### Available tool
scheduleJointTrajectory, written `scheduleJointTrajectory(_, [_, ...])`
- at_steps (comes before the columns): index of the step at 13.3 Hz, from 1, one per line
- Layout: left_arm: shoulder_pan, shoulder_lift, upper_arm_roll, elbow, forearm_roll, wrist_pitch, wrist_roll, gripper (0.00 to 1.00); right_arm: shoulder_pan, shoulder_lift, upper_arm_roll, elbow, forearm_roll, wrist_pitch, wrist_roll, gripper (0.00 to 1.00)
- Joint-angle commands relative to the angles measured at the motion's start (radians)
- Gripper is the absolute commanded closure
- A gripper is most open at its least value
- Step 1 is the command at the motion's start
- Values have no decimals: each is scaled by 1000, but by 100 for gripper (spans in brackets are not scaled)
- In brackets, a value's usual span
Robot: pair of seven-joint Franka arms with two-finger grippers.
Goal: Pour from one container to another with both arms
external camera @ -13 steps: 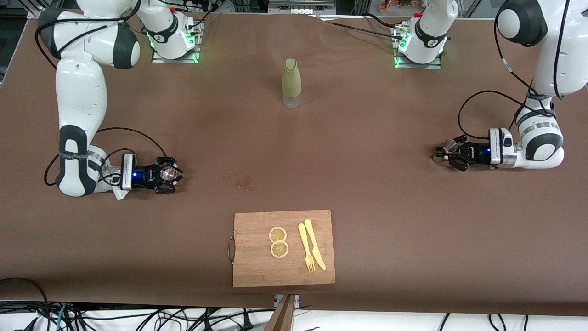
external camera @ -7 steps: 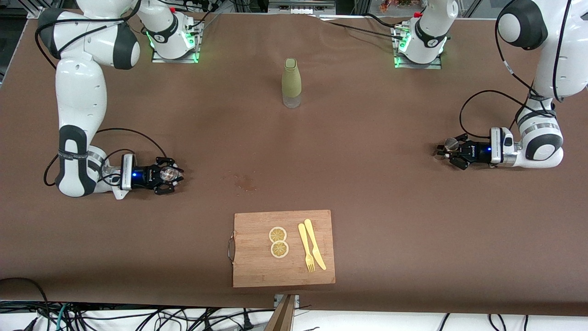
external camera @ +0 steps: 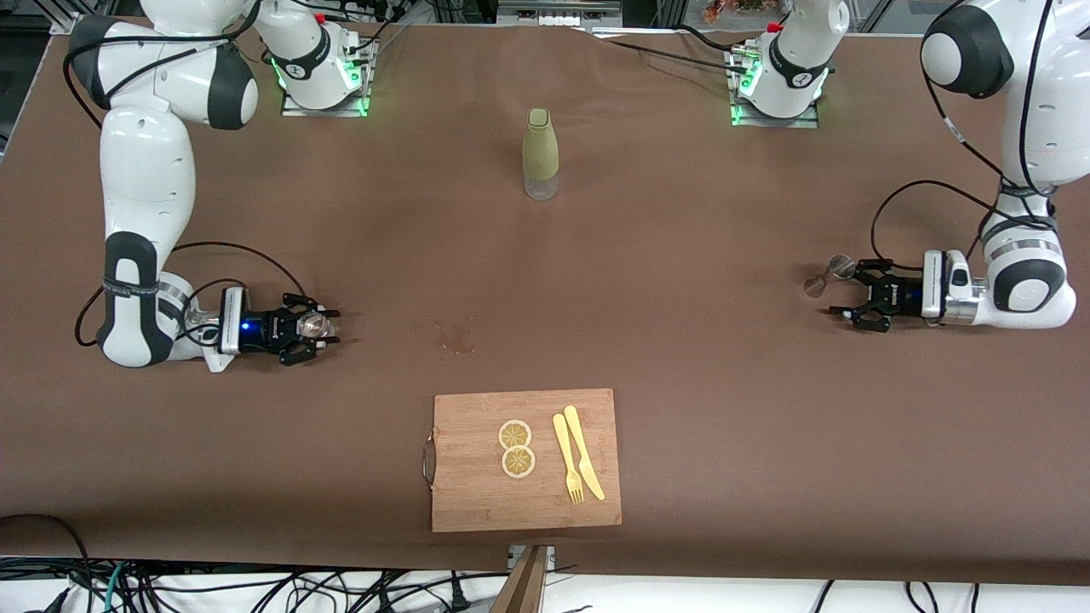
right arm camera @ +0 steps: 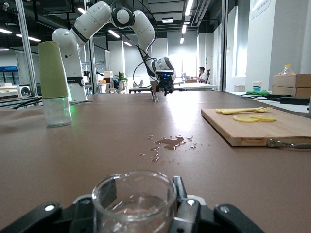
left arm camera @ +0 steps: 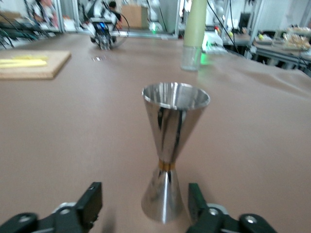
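A steel jigger (external camera: 839,269) (left arm camera: 172,145) stands upright on the brown table near the left arm's end. My left gripper (external camera: 851,298) (left arm camera: 145,206) is low over the table, open, its fingers (left arm camera: 92,201) on either side of the jigger's base and apart from it. Near the right arm's end, my right gripper (external camera: 313,326) (right arm camera: 141,194) is part open around a small clear glass (external camera: 313,323) (right arm camera: 133,199), low at the table. The right wrist view also shows the jigger (right arm camera: 154,97) far off under the left gripper (right arm camera: 163,82).
A green bottle with a clear base (external camera: 541,153) (right arm camera: 52,82) (left arm camera: 194,29) stands mid-table near the bases. A wooden cutting board (external camera: 477,477) (right arm camera: 257,128) with two lemon slices, a fork and a knife lies nearest the front camera. A wet spill (external camera: 456,336) (right arm camera: 167,143) marks the cloth.
My left gripper has opened, let go of the jigger and drawn back toward its end of the table. The right gripper with the glass has shifted slightly.
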Motion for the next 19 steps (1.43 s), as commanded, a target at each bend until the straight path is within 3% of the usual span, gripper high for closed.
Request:
scheduleJointTrajectory(1, [13,9,10,86,120,12,-116,0,-15,31,-3,41,1,-15,-14,37])
scheduleJointTrajectory(2, [13,8,10,126,175,30,-205,0,-15,34,-4,42,1,-15,-20,36])
scheduleJointTrajectory(5, [1,-38,10,181,299,38,-527,0,-15,35,-23,42,-1,-11,-29,12])
scheduleJointTrajectory(7, [-23,-101,7,198,373,35,-720,0,-15,43,-38,42,-4,-9,-49,4])
scheduleJointTrajectory(14, [-169,-273,-12,198,450,6,-1392,0,-15,37,-148,97,-45,-17,-69,2])
scheduleJointTrajectory(16, [-214,-319,-18,198,453,-16,-1556,0,-12,-4,-175,114,-90,-8,-57,2])
scheduleJointTrajectory(19, [-250,-389,-76,198,502,-21,-1805,0,-8,-154,-175,105,-259,98,24,2])
